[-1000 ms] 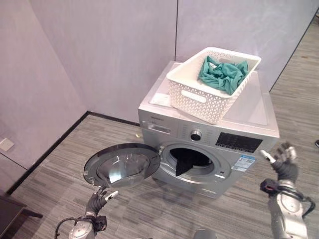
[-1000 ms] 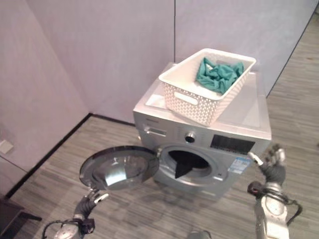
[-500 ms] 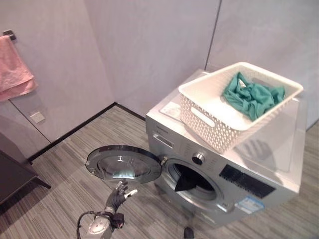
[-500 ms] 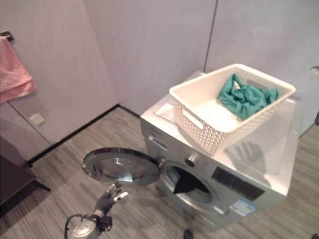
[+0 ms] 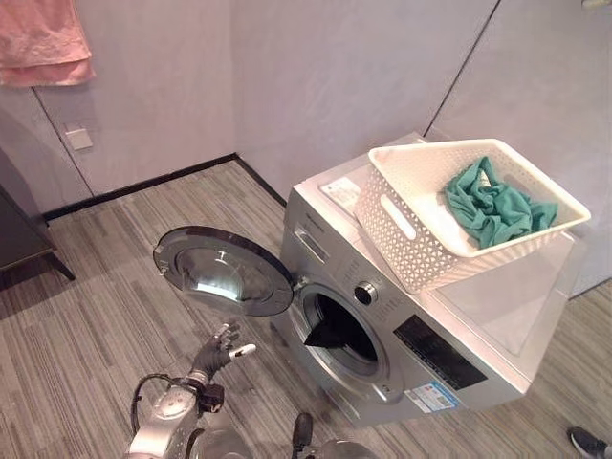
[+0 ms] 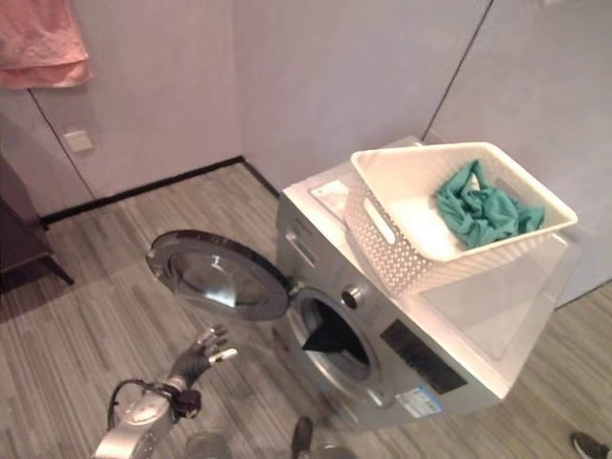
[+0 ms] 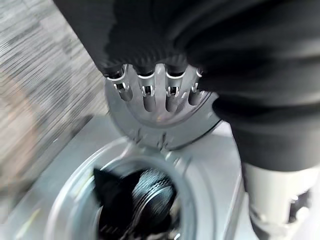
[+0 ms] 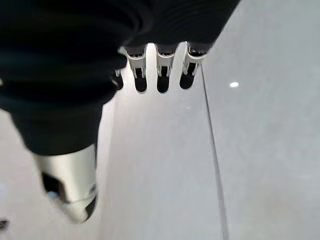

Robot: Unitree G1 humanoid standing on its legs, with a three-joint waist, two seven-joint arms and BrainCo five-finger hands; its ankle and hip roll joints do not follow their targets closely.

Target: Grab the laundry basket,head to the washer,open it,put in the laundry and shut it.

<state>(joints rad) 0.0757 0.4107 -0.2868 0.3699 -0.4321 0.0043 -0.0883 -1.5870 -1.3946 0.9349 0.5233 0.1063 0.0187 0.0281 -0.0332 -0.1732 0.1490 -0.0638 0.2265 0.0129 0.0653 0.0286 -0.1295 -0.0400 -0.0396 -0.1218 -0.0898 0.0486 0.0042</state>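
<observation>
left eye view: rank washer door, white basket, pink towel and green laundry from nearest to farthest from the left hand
From the left hand, low on the floor side:
1. Washer door, swung open just above the hand.
2. White basket, on top of the washer.
3. Green laundry, inside the basket's far end.
4. Pink towel, hanging high on the wall.

A silver-grey forearm is seen ending in a dark ribbed wrist cover and the left hand (image 5: 216, 350), whose silver fingers (image 7: 145, 93) are slotted and dark-tipped. The right hand (image 8: 159, 61) is likewise covered in dark ribbing, with a rounded silver thumb (image 8: 70, 192) beside it
</observation>
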